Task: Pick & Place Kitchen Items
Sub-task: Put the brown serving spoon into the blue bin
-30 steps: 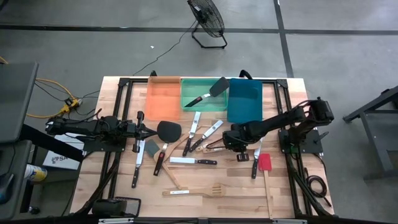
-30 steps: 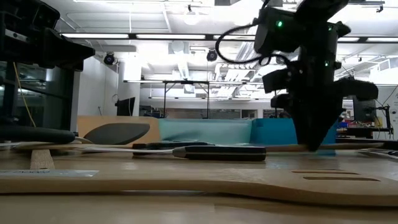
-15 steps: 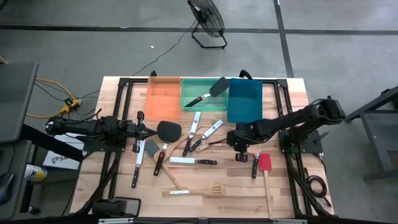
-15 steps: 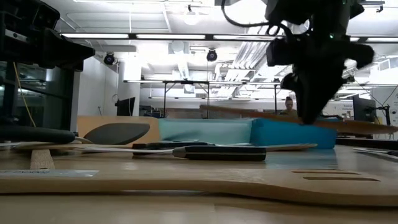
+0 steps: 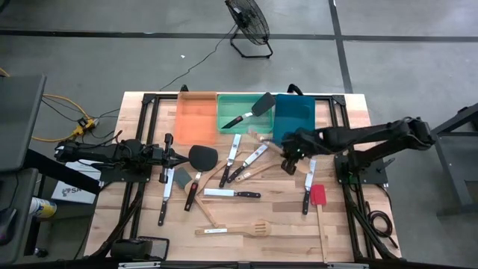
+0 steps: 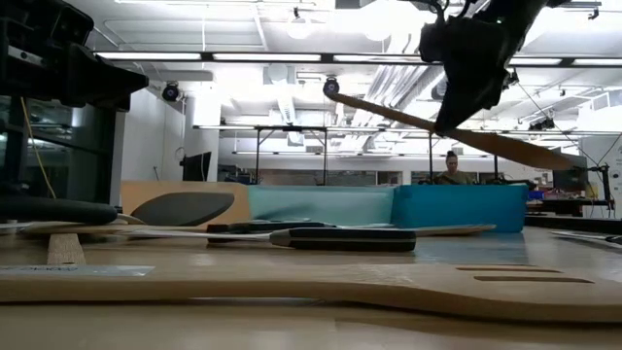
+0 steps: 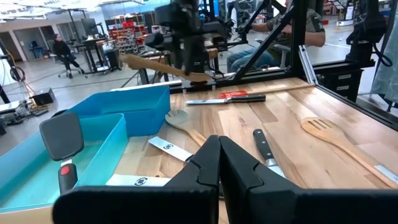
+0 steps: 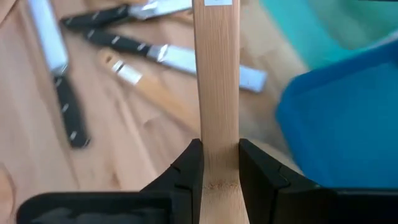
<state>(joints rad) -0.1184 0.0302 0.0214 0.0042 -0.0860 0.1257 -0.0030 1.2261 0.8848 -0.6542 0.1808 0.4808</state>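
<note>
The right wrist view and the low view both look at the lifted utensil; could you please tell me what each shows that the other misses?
Only the right wrist view shows the right gripper shut on the pale wooden utensil, with black-handled knives on the table beneath. Only the low view shows that utensil tilted, clear above the blue rectangular tray. Both show the utensil held and the blue tray.

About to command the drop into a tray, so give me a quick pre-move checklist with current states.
1. Right gripper shut on the wooden utensil: ok.
2. Utensil lifted off the table: ok, tilted in the low view.
3. Gripper at the blue tray: ok, near its front edge.
4. Blue tray free of items: ok.
5. Left gripper out of the way: ok, parked at the table's left side.
</note>
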